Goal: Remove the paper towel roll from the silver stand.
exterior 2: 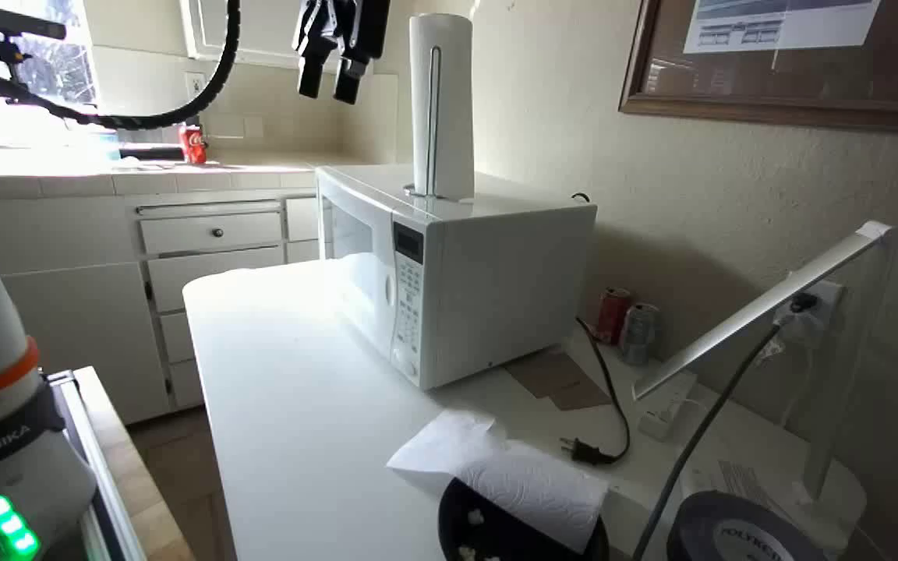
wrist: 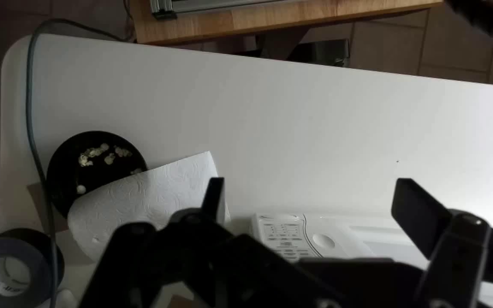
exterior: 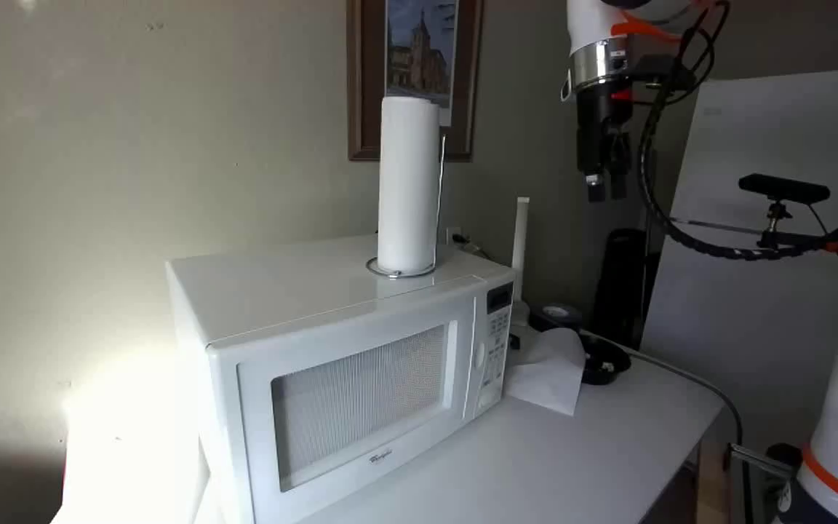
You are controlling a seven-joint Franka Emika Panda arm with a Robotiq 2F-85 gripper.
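Observation:
The paper towel roll (exterior: 408, 185) is a tall white cylinder. It stands upright on the silver stand (exterior: 440, 196), on top of the white microwave (exterior: 266, 284). In an exterior view the stand's looped wire (exterior 2: 431, 171) runs up in front of the roll (exterior 2: 455, 109). The stand's ring base shows under the roll. My gripper (exterior: 607, 191) hangs in the air, apart from the roll, its fingers pointing down. It also shows in an exterior view (exterior 2: 328, 87). In the wrist view the fingers (wrist: 308, 188) are wide apart with nothing between them. The roll and stand are out of the wrist view.
The microwave (exterior 2: 511, 296) stands on a white table (exterior 2: 285, 374). A crumpled paper sheet (wrist: 144, 196) lies partly over a black bowl (wrist: 101, 177) with popcorn bits. A tape roll (wrist: 41, 273), a cable and a white lamp (exterior 2: 768, 304) are nearby. A framed picture (exterior: 356, 87) hangs behind.

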